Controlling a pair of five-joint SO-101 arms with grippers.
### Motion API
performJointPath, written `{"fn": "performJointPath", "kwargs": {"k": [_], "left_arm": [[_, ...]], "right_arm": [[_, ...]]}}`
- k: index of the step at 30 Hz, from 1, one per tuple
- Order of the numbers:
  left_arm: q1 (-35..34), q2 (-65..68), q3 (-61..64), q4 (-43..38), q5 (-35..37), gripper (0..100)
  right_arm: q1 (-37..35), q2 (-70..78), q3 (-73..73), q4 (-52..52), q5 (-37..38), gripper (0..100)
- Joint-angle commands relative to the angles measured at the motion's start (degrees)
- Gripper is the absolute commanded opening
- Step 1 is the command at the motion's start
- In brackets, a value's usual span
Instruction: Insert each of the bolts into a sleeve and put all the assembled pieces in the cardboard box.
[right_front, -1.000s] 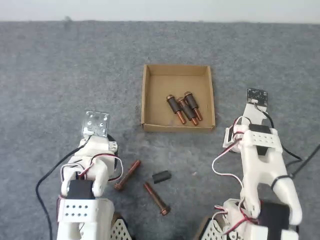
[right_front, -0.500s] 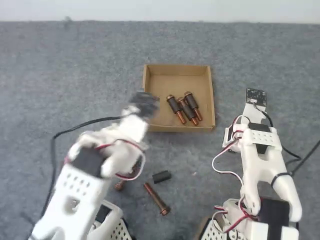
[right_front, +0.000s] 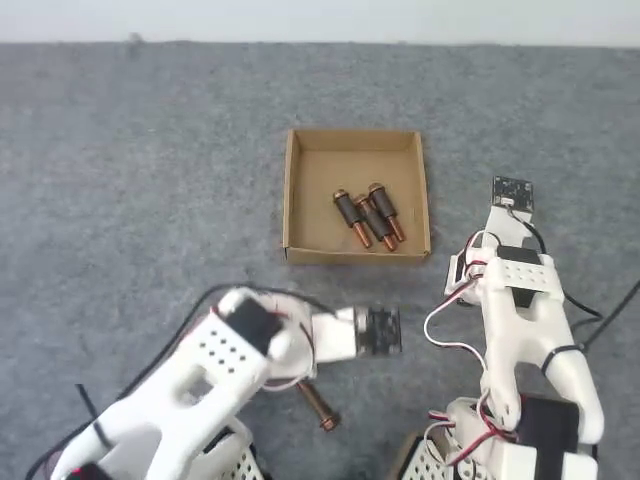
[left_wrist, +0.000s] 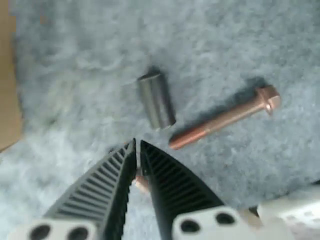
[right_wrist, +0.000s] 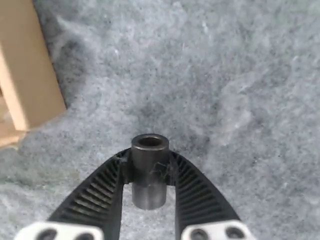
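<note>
Robotics lab bench by the look of it, grey felt tabletop (right_front: 140, 150), white plastic left arm (right_front: 210, 370) and right arm (right_front: 520, 320) with bare red and black wiring, pale blank wall (right_front: 320, 20) behind, small cardboard box (right_front: 295, 190), loose copper-coloured bolt (right_front: 316, 404) lying about

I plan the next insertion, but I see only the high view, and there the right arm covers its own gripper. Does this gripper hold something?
Observer: Yes, the right gripper is shut on a dark sleeve, whose bore is open, with no bolt in it.
Operator: Good. What lies under the left arm?
Observer: A loose sleeve lies on the carpet just ahead of the left gripper, touching neither finger.
Operator: Is a bolt near it?
Observer: Yes, a copper bolt lies beside that sleeve, shank end close to it, head pointing away.
</note>
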Motion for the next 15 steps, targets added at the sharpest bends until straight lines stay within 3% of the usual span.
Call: {"fn": "performJointPath", "kwargs": {"k": [1, 7, 15], "left_arm": [[3.69, -7.21, 5.14, -2.99, -0.62, 2], [13.71, -21.36, 10.77, 4.31, -0.53, 2], [14.77, -29.36, 14.02, 4.13, -0.44, 9]], "right_arm": [[0.75, -0.31, -3.43, -1.19, 1.67, 1.0], [0.75, -0.57, -3.43, -1.01, 1.67, 1.0], [0.66, -0.66, -3.43, -0.66, 1.67, 1.0]]}}
